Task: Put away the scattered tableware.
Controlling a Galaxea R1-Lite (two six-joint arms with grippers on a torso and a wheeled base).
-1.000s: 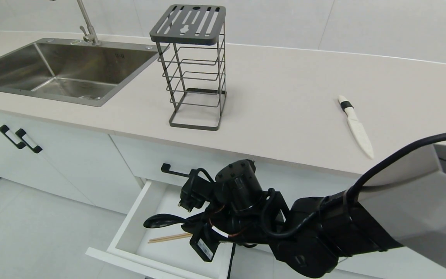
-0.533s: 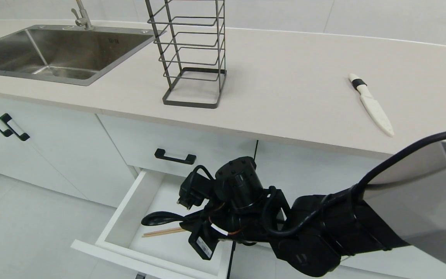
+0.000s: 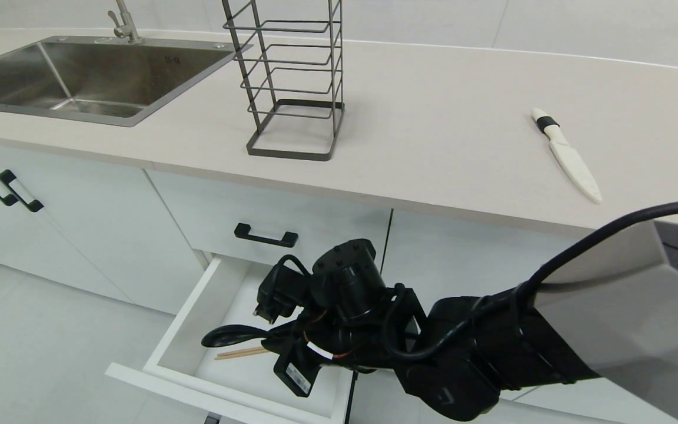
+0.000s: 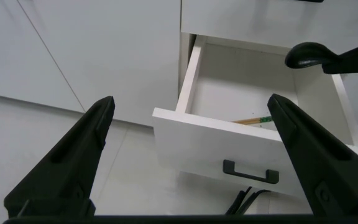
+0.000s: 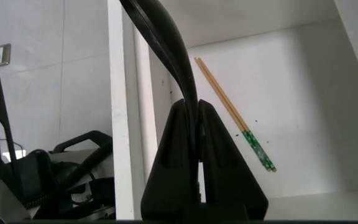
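Over the open drawer (image 3: 181, 321), the right claw (image 3: 277, 340) is clenched on the handle of a black spoon (image 3: 227, 336), whose bowl hangs near the chopsticks (image 3: 242, 353) lying on the drawer floor. The step would likely go best if the spoon is lowered close beside them, with its bowl kept off the side wall, before it is let go. The left claw (image 4: 190, 109) is spread wide and holds nothing. A knife (image 3: 566, 156) lies on the table (image 3: 433, 129).
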